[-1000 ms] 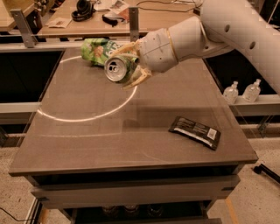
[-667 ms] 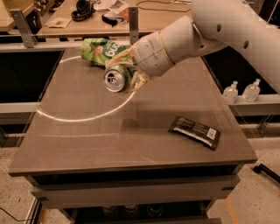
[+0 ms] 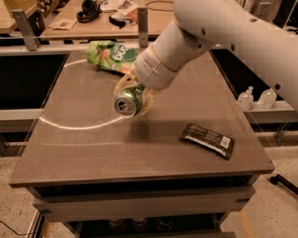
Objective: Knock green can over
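1. One green can, near the middle of the tabletop, a touch toward 11 o'clock. It is tipped well off upright, with its silver top facing the camera toward 7 o'clock. Contents not visible.
2. One gripper, at the end of a white arm that reaches in from 2 o'clock. The jaws are closed around the green can's body: one pale finger is on its 11 o'clock side and another is on its 4 o'clock side.
3. One shadow lies on the table just below the can, toward 6 o'clock. The can is held above the surface.
4. One green snack bag, flat and crinkled, at the far edge of the table at 11 o'clock. It sits near the can but apart from it, and the arm's wrist overlaps its right end in this view.
5. One dark wrapper, flat, at 4 o'clock, well apart from the can.
6. One pale curved line runs across the tabletop from 9 o'clock and passes under the can.
7. Two clear bottles, upright side by side on a ledge off the table's right side at 3 o'clock. Fill level cannot be told.
8. One pair of headphones on the wooden desk behind, at 11 o'clock.
9. One lower shelf under the table holds a few dim round items, which cannot be identified.
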Robot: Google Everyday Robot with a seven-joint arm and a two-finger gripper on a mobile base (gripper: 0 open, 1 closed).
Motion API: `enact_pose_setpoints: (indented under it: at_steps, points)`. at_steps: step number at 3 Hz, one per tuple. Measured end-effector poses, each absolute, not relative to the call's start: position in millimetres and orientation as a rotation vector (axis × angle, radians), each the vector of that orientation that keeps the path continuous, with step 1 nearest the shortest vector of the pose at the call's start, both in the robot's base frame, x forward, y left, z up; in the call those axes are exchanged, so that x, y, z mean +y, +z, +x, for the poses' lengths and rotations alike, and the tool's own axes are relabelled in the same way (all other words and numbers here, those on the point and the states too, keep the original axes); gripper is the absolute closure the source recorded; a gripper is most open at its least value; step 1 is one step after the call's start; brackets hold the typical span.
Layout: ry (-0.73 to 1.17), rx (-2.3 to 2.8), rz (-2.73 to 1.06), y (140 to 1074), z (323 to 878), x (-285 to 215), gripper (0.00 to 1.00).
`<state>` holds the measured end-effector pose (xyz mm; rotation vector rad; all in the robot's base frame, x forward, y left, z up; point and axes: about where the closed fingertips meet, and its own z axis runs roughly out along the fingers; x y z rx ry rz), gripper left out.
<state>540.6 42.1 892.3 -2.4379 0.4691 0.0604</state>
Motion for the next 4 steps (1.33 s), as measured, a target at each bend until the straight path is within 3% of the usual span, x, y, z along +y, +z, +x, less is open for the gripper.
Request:
enact_pose_setpoints:
  at_steps: [3,4]
  points:
    - [-0.021,0.402,-2.739,855,523,29,1.0]
    - [-0.154,0.469,-2.747,852,524,26,0.82]
